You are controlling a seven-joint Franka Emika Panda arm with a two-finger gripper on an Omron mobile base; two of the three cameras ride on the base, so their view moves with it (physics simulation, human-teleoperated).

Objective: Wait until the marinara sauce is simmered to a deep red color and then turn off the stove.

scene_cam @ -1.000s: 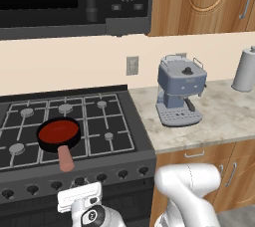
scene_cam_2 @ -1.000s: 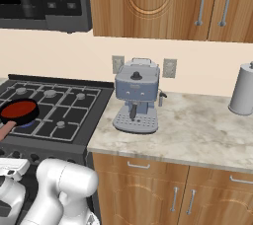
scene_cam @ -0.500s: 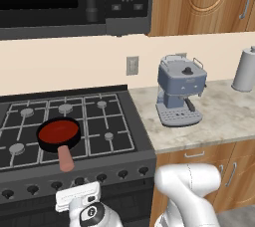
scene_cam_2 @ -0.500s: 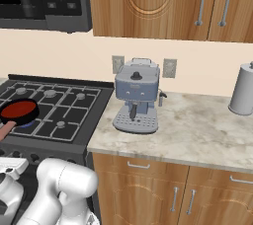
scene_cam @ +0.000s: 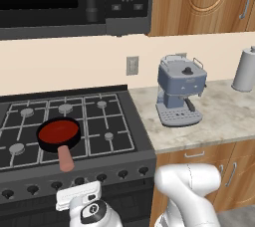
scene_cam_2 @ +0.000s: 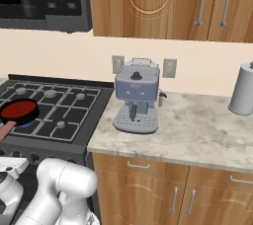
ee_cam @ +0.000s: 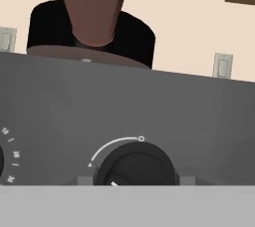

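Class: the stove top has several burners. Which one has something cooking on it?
The front left-centre burner of the stove: it alone carries the black pan of marinara sauce. The other burners show bare silver caps.

Pan point(scene_cam: 59, 135) on stove point(scene_cam: 114, 136) front-left; coffee machine point(scene_cam: 180, 89) right, on counter point(scene_cam: 224, 116).

stove point(scene_cam: 74, 121) cut off at left edge, knob point(ee_cam: 135, 166) bottom hidden, dial markings too small to read

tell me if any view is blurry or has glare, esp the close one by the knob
Hand view: soft at close range, the knob and its dial marks fuzzy, the pan handle a smooth blur. Left base view: sharp, flat even light, no glare on the sauce. Right base view: crisp, with a faint shadow under the coffee machine.
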